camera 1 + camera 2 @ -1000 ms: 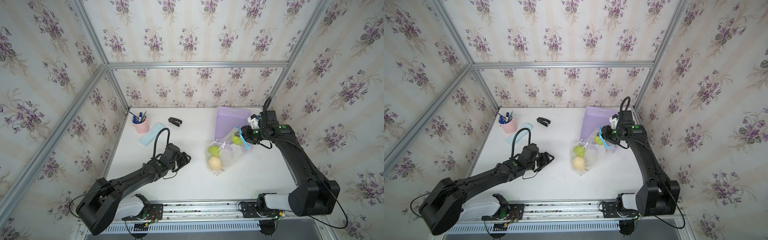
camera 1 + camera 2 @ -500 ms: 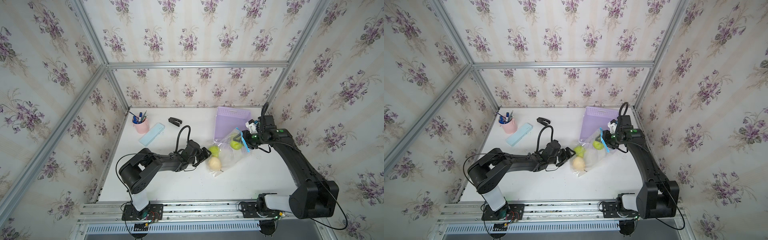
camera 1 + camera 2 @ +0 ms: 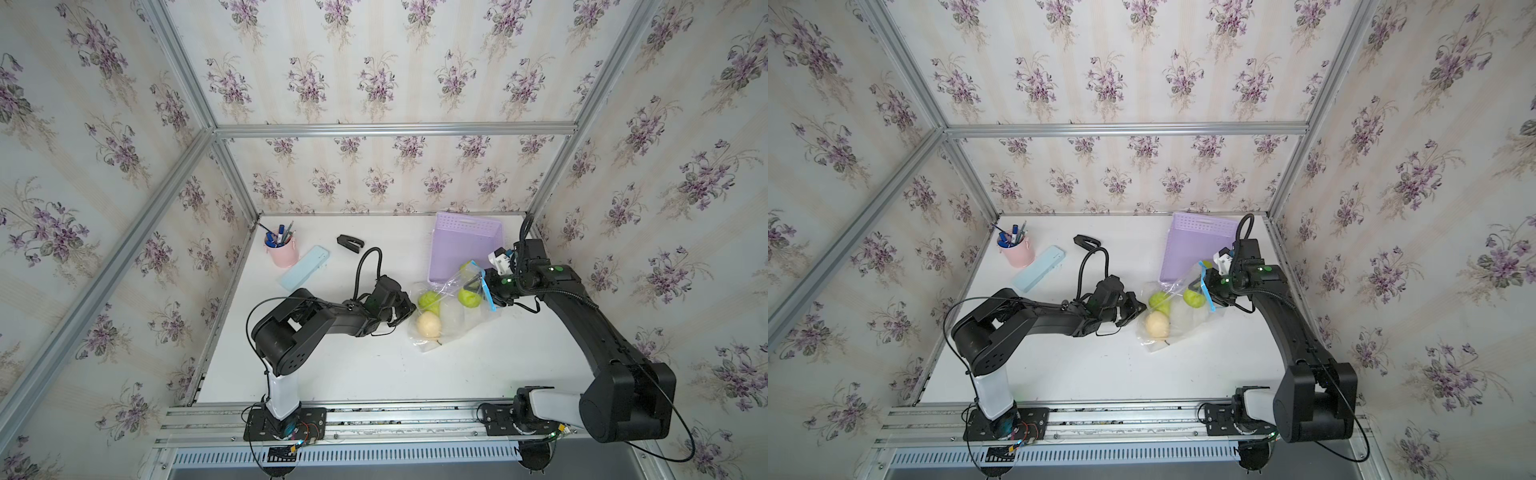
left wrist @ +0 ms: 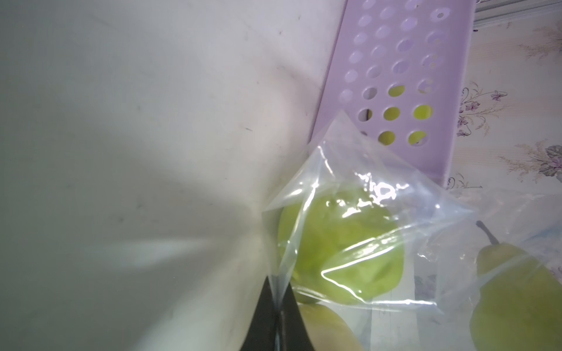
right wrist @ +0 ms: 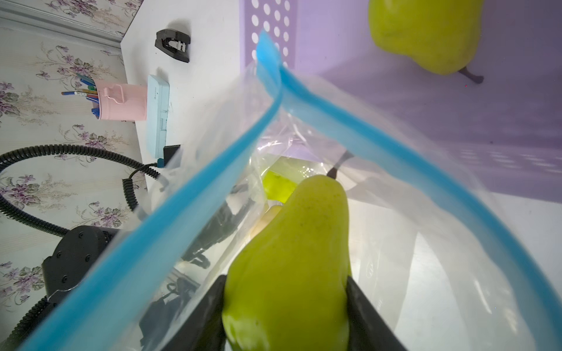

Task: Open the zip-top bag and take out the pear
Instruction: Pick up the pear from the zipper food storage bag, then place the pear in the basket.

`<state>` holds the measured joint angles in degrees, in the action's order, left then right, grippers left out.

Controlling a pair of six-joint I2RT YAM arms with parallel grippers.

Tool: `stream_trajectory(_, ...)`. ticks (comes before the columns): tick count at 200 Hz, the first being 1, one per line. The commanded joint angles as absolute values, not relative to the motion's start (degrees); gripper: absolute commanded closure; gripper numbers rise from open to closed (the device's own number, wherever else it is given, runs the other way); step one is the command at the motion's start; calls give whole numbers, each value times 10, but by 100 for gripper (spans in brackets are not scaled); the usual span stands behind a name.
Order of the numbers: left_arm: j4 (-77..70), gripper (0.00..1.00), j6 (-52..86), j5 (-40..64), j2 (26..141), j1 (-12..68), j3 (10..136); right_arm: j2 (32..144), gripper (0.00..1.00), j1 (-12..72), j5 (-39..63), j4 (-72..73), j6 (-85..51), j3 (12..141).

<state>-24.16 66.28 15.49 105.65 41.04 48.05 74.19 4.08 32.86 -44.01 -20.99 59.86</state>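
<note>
From my console I see a booth of pale wallpaper (image 3: 374,83) sprigged with purple flowers, braced by aluminium bars (image 3: 395,129), over a white tabletop (image 3: 374,374) in soft, even light, with a metal rail (image 3: 395,415) along its near edge.

The white desk (image 3: 353,365) carries a pink cup (image 3: 282,254), a light-blue case (image 3: 304,267) and a small black stapler (image 3: 350,243) toward its far left. A purple basket (image 3: 461,245) sits at the far right, with the bag (image 3: 453,320) lying just before it.
</note>
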Motion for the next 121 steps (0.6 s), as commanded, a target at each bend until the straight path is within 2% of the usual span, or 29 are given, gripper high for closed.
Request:
stream_trajectory(1,-201,100,629,170,1022,389,458,735,70,40,338,-435,-206,613)
stream_trajectory(37,-157,100,599,176,967,353,411,748,71,40,351,-455,-201,643)
stream_trajectory(79,-156,100,593,184,918,320,358,760,71,32,318,-459,-212,680)
stream_trajectory(121,-144,100,576,199,889,305,338,796,69,-30,309,-380,-284,718)
